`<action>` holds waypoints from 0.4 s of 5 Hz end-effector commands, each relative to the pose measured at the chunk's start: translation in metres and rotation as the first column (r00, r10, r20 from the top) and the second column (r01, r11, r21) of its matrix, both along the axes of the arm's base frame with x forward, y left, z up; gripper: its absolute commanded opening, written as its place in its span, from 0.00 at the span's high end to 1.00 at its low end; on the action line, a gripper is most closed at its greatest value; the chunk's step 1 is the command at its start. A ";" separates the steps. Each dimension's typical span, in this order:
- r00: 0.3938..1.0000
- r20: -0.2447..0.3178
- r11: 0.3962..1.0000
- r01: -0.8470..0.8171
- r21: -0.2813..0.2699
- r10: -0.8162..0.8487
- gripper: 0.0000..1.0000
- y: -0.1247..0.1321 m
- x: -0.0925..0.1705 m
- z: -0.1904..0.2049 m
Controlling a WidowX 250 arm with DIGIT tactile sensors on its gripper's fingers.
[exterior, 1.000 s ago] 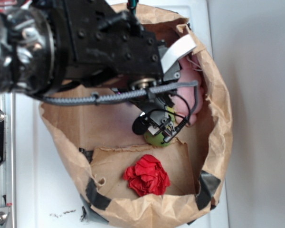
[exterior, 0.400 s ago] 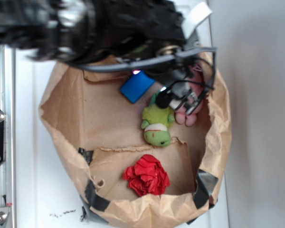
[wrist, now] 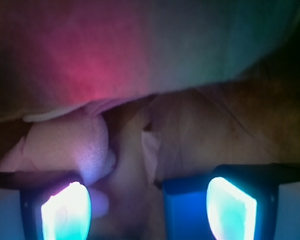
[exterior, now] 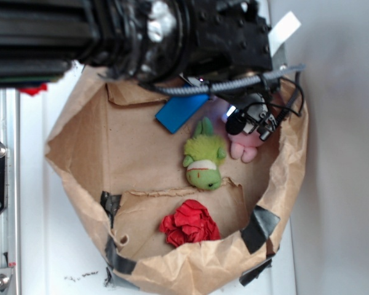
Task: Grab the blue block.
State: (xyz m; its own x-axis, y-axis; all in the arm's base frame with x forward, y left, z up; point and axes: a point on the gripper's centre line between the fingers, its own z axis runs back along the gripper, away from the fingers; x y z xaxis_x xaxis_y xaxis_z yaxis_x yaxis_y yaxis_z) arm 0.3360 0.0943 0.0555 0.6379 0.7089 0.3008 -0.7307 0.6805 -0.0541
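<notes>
Fingers (wrist: 65, 212) spread apart, gripping nothing, parked over pink plush (exterior: 245, 146) at bag's (exterior: 80, 153) far side. Blue block (exterior: 179, 112) flat on bag floor just beside, toward arm base, above green plush (exterior: 204, 158); long axis diagonal. Probably needs shifting across.

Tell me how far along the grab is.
Done: the arm is over the paper bag. In hand: the open gripper faces the pink toy, holding nothing. Left: the blue block lies untouched beside the green toy; reach and close on it.
</notes>
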 end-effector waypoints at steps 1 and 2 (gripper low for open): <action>0.988 -0.087 0.982 0.140 0.127 -0.130 0.00 -0.010 -0.033 -0.021; 0.985 -0.072 0.984 0.164 0.066 -0.159 0.00 -0.011 -0.029 -0.004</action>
State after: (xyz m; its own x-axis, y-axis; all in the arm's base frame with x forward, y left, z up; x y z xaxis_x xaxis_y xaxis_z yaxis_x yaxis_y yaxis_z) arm 0.3041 0.0799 0.0386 0.7574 0.5928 0.2737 -0.6271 0.7772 0.0520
